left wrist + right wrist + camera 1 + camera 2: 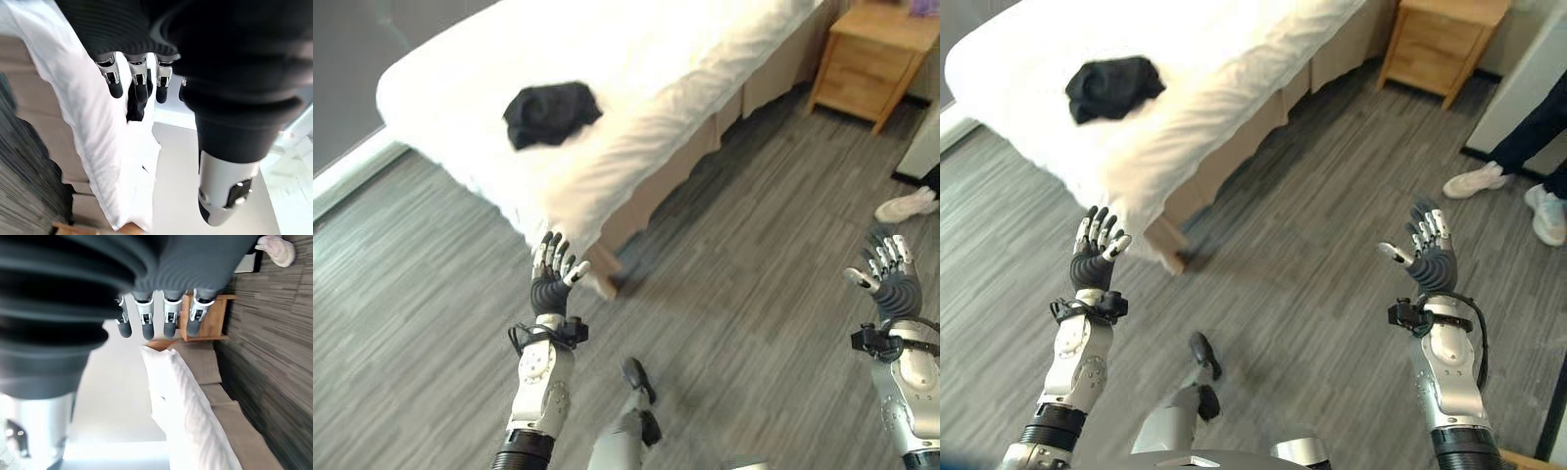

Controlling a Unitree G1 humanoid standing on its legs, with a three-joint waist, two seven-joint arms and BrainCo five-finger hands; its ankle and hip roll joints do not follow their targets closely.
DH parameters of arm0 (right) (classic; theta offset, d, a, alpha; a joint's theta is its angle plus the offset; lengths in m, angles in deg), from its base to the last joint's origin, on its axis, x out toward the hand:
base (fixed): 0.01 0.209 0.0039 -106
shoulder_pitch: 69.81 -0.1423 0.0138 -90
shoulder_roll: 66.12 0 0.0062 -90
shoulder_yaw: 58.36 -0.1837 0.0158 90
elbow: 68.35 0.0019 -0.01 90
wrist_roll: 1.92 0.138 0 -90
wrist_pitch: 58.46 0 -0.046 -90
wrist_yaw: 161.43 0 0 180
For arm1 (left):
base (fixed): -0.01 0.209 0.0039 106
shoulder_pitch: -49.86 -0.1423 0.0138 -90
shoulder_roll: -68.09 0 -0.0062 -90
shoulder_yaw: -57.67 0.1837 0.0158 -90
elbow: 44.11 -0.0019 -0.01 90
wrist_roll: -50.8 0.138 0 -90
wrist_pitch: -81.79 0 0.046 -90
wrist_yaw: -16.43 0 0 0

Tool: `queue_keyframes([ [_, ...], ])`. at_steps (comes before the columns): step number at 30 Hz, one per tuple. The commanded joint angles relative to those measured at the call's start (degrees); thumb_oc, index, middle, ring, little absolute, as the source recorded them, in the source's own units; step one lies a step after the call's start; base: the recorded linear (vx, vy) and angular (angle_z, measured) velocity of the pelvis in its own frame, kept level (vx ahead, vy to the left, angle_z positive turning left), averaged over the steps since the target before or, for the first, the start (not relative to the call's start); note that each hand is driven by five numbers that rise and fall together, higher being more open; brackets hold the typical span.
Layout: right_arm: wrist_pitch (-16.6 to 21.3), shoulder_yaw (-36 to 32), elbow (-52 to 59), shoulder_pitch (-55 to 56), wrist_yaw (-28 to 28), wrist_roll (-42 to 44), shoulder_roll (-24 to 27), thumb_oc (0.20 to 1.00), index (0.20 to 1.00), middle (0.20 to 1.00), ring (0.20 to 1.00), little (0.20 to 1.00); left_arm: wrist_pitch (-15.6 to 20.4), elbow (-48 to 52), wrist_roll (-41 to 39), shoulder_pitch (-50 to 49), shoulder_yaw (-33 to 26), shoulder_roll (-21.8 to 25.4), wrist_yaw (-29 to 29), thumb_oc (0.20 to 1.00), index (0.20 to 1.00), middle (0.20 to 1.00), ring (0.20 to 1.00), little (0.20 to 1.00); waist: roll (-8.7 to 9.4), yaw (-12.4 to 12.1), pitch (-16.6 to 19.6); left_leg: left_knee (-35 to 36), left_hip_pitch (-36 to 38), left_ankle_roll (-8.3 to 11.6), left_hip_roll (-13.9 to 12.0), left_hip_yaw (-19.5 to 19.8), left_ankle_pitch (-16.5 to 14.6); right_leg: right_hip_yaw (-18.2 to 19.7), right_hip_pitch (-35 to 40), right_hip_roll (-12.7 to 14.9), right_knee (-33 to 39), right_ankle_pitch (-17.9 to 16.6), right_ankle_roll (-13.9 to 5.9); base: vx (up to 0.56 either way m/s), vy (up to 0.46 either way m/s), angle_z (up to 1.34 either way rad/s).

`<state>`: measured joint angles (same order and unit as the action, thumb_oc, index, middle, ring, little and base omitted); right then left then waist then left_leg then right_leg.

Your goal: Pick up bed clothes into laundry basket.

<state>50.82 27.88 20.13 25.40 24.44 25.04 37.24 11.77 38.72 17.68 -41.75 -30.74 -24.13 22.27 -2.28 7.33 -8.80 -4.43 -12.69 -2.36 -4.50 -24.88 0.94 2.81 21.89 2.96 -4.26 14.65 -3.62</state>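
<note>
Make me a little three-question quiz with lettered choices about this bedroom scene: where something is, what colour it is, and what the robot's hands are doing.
1. Where does the crumpled black garment lie?
A. on the white-sheeted bed
B. on the grey plank floor
C. on the light wooden nightstand

2. What colour is the bed's sheet?
A. blue
B. white
C. grey

3. What are the left hand and right hand doing?
A. both clutching cloth
B. one carrying a basket
C. both open, holding nothing

Answers: 1 A, it sits on the sheet near the bed's corner. 2 B, the sheet is plainly white. 3 C, fingers are spread above the floor, nothing in them.
</note>
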Motion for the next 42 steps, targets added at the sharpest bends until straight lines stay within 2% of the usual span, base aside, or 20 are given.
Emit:
queue_keyframes([
  [1,1.76,-1.03,3.44,-2.92,-1.75,-1.85,1.49,1.0,1.0,1.0,1.0,1.0,2.66,3.6,0.85,5.34,-1.49,1.18,0.38,1.0,1.0,1.0,1.0,1.0,2.56,-2.26,-0.19,6.48,4.7,5.24,0.94,1.32,6.64,-4.29,-13.74,9.42,-19.21,-15.25,-4.88,0.63,0.126,-1.03],
  [2,1.72,-0.4,3.55,-3.29,-2.05,-1.57,0.95,1.0,1.0,1.0,1.0,1.0,2.7,4.4,1.33,5.57,-1.71,1.65,0.78,1.0,1.0,1.0,1.0,1.0,2.62,-2.29,-0.61,6.16,5.95,3.81,2.37,1.21,5.52,-3.09,-17.06,10.38,-26.92,-19.98,-5.21,0.61,0.129,-0.57],
  [3,1.76,0.18,3.38,-3.78,-2.75,-1.36,0.51,1.0,1.0,1.0,1.0,1.0,2.87,4.93,2.18,5.59,-2.14,2.52,0.91,1.0,1.0,1.0,1.0,1.0,2.45,-1.85,-1.26,6.14,7.92,2.64,3.45,1.23,4.19,-1.53,-20.61,10.24,-32.78,-22.61,-5.2,0.48,0.087,-0.27],
  [5,1.42,0.57,3.12,-3.68,-2.12,-3.11,0.39,1.0,1.0,1.0,1.0,1.0,3.17,6.52,4.13,5.94,-2.25,3.78,1.49,1.0,1.0,1.0,1.0,1.0,0.56,-0.66,-2.64,7.25,11.91,1.73,3.67,2.92,2.49,-0.58,-28.97,8.44,-38.88,-18.86,-4.19,0.36,0.045,0.36],
  [6,1.23,1.1,3.17,-4.23,-1.71,-3.8,0.37,1.0,1.0,1.0,1.0,1.0,3.24,6.45,5.05,6.59,-2.83,4.48,2.35,1.0,1.0,1.0,1.0,1.0,-0.41,0.06,-3.59,7.63,13.13,1.44,3.07,2.58,2.67,-1.07,-33.43,8.35,-37.82,-17.4,-2.94,0.3,-0.034,0.97],
  [8,1.49,1.05,3.69,-4.45,-2.69,-2.55,0.5,1.0,1.0,1.0,1.0,1.0,3.88,7.51,5.45,7.67,-3.23,5.41,2.28,1.0,1.0,1.0,1.0,1.0,-0.92,1.84,-4.61,8.09,15.39,2.53,3.17,3.9,1.78,-2.11,-36.03,9.42,-29.74,-13.99,-2.26,0.26,-0.094,1.06],
  [9,1.5,1.03,3.67,-4.46,-2.73,-2.51,0.52,1.0,1.0,1.0,1.0,1.0,3.89,7.49,5.43,7.69,-3.24,5.41,2.27,1.0,1.0,1.0,1.0,1.0,-0.99,2.07,-4.73,8.1,15.51,2.56,3.09,4.14,1.76,-2.42,-35.66,9.43,-29.5,-13.98,-2.24,0.64,-0.416,1.54],
  [10,1.79,-0.6,3.91,-2.56,-3.08,-2.16,1.69,1.0,1.0,1.0,1.0,1.0,5.5,5.6,9.32,11.83,-3.28,8.59,3.81,1.0,1.0,1.0,1.0,1.0,-0.56,6.42,-4.15,7.92,18.71,4.72,3.8,8.68,-2.6,7.73,-34.01,6.25,0.53,-15.26,-5.06,0.58,-0.473,2.07],
  [11,1.95,-1.33,4.06,-0.83,-4.0,-0.65,0.56,1.0,1.0,1.0,1.0,1.0,4.54,4.96,10.26,12.85,-2.05,9.03,3.62,1.0,1.0,1.0,1.0,1.0,-0.35,6.21,-3.56,6.55,17.93,4.75,3.91,11.33,-2.58,10.28,-32.08,5.35,-2.03,-14.42,-4.41,0.7,-0.59,2.17],
  [12,1.43,-0.68,3.88,-1.48,-4.3,-0.6,1.45,1.0,1.0,1.0,1.0,1.0,4.46,4.78,12.15,13.23,-2.41,8.96,3.38,1.0,1.0,1.0,1.0,1.0,-0.22,5.46,-3.45,6.09,18.16,5.34,3.86,11.81,-2.5,9.51,-32.2,5.82,-0.59,-16.78,-4.73,0.18,-0.229,1.97],
  [15,1.64,-1.74,3.89,-1.13,-6.09,0.7,3.35,1.0,1.0,1.0,1.0,1.0,4.8,1.86,11.87,15.57,-1.36,9.65,3.15,1.0,1.0,1.0,1.0,1.0,-0.42,5.77,-2.86,5.06,17.26,5.84,3.87,13.5,-2.21,8.35,-30.43,5.48,2.3,-17.66,-3.95,0.16,-0.226,1.66],
  [17,1.76,-2.35,3.73,-2.29,-6.26,0.99,5.06,1.0,1.0,1.0,1.0,1.0,3.63,-1.8,11.71,17.92,0.13,10.43,3.3,1.0,1.0,1.0,1.0,1.0,-1.81,5.95,-1.9,4.41,15.72,6.26,3.73,15.16,-1.92,6.61,-27.77,5.42,5.08,-17.48,-3.43,0.16,-0.177,0.31],
  [23,1.07,-0.97,4.4,-3.65,-7.16,0.01,6.03,1.0,1.0,1.0,1.0,1.0,2.15,-4.62,13.8,19.31,0.67,12.91,2.97,1.0,1.0,1.0,1.0,1.0,-3.56,6.7,-1.07,5.68,16.39,6.5,3.3,15.52,-1.51,5.9,-25.37,4.7,6.57,-16.82,-2.66,0.11,-0.046,0.13],
  [26,0.67,-0.49,4.26,-3.98,-7.9,-0.76,6.68,1.0,1.0,1.0,1.0,1.0,1.39,-6.86,17.03,20.97,0.41,16.22,3.44,1.0,1.0,1.0,1.0,1.0,-3.92,7.03,-0.93,5.78,16.71,6.69,3.18,15.37,-1.59,5.81,-24.75,4.4,7.27,-16.65,-2.49,0.08,-0.032,-0.6],
  [28,0.62,-0.06,4.01,-4.05,-8.99,-0.27,6.89,1.0,1.0,1.0,1.0,1.0,-0.28,-12.64,23.09,24.26,1.86,21.25,4.15,1.0,1.0,1.0,1.0,1.0,-4.19,7.91,-0.89,6.32,17.16,6.84,3.02,14.72,-1.54,6.1,-24.55,3.96,7.87,-16.85,-2.54,0.07,-0.02,-0.68],
  [30,0.73,1.9,3.48,-4.07,-10.82,0.3,7.38,1.0,1.0,1.0,1.0,1.0,-5.73,-29.25,40.3,36.67,10.24,30.01,5.3,1.0,1.0,1.0,1.0,1.0,-4.44,9.69,-1.47,6.97,17.31,7.21,2.57,13.61,-1.27,6.64,-25.04,3.31,8.33,-17.3,-2.92,0.02,-0.016,-0.28],
  [32,0.77,2.97,3.32,-3.68,-11.11,0.08,7.87,1.0,1.0,1.0,1.0,1.0,-7.18,-36.87,46.58,42.89,15.37,31.79,6.18,1.0,1.0,1.0,1.0,1.0,-4.45,10.09,-1.83,7.46,17.1,7.33,2.47,13.13,-0.95,6.93,-25.77,3.1,8.35,-17.73,-3.13,-0.03,-0.016,-0.25],
  [35,1.07,4.12,3.66,-3.17,-11.49,0.65,8.37,1.0,1.0,1.0,1.0,1.0,-8.73,-44.07,49.63,47.69,18.09,31.55,7.58,1.0,1.0,1.0,1.0,1.0,-4.38,10.01,-2.17,7.97,16.62,7.51,2.34,12.75,-0.56,6.95,-26.68,2.98,8.51,-18.06,-3.32,-0.03,-0.02,-0.28],
  [37,1.05,4.5,3.87,-2.22,-12.04,1.35,8.47,1.0,1.0,1.0,1.0,1.0,-9.76,-52.37,51.34,51.59,19.88,31.37,7.51,1.0,1.0,1.0,1.0,1.0,-4.29,10.1,-2.46,8.24,16.36,7.66,2.23,12.42,-0.37,7.15,-27.25,2.68,8.63,-18.19,-3.46,-0.02,-0.031,-0.17],
  [42,1.2,7.51,4.03,-3.44,-12.65,3.91,7.95,1.0,1.0,1.0,1.0,1.0,-11.1,-62.79,49.22,54.98,20.67,28.8,4.99,1.0,1.0,1.0,1.0,1.0,-4.01,11.39,-4.08,9.14,15.91,7.96,2.16,11.21,0.28,8.14,-28.88,2.27,8.62,-19.04,-3.47,-0.02,-0.01,0.03],
])
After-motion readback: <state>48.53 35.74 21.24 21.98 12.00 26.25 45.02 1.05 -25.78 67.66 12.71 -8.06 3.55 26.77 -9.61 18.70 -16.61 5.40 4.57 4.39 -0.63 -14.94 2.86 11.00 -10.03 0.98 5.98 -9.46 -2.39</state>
